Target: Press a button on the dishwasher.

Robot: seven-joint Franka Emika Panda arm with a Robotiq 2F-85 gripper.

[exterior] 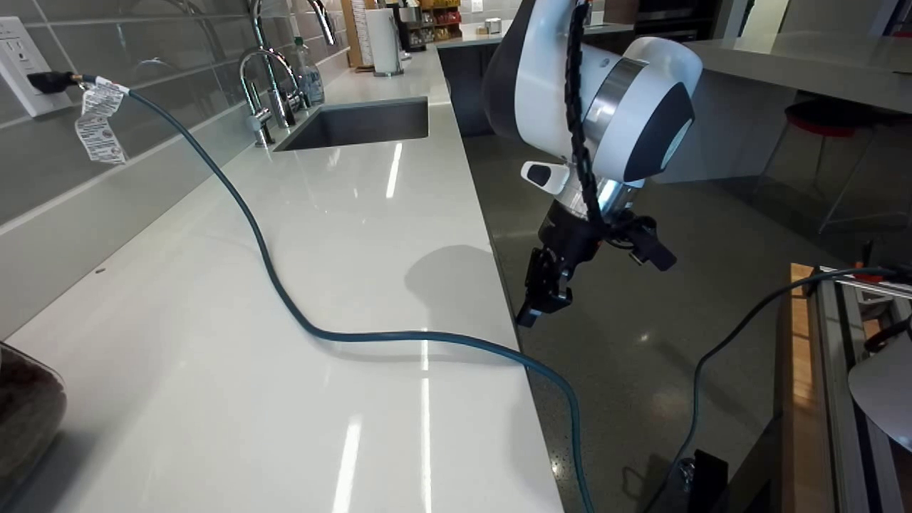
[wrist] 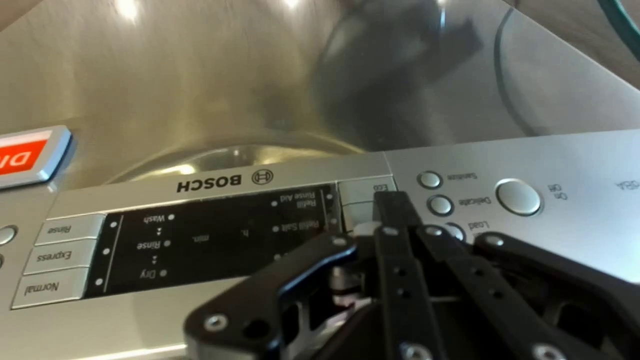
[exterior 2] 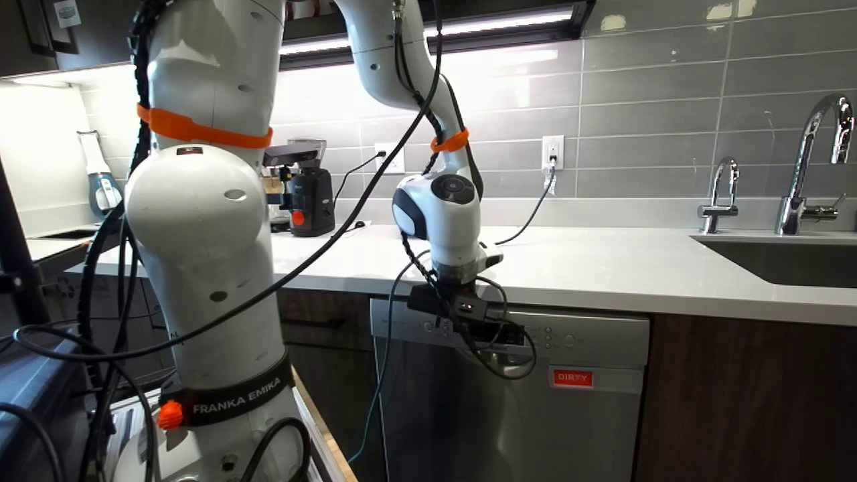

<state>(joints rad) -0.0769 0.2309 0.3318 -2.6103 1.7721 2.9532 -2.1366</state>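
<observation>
Lining the wall (exterior 2: 649, 114): one white tabletop (exterior 2: 616, 264) is gleaming.
Faucets (exterior 2: 718, 211): two are standing behind one sink (exterior 2: 797, 264), 3 o'clock.
Dishwasher (exterior 2: 522, 408): one is sitting below, 5 o'clock.
Tool (wrist: 411, 217): jaws are resting together, Eco button (wrist: 361, 191) showing at 10 o'clock.

Dishwasher (exterior 2: 469, 408) under counter (exterior 2: 616, 268), pincer (wrist: 412, 224) before it

Gripper (wrist: 412, 217): in from btm edge, fingers (wrist: 392, 245) drawn tog., ends over ctrl panel (wrist: 590, 230), covering a corner of Eco btn (wrist: 360, 189) (touching or not, can't tell).
Dishwasher (wrist: 200, 75): Bosch, print upside down.
Display (wrist: 220, 257): blk, btwn Eco btn & Rinse btn (wrist: 71, 229), Express btn (wrist: 60, 257), Normal btn (wrist: 52, 288).
R of gripper: Sanitize btn (wrist: 429, 180), Delicate btn (wrist: 440, 205), bigger On/Off btn (wrist: 518, 197), all round.
Sign (wrist: 22, 157): red/wht, cut off at L edge.
Cable (wrist: 622, 30): teal, top R corner.
</observation>
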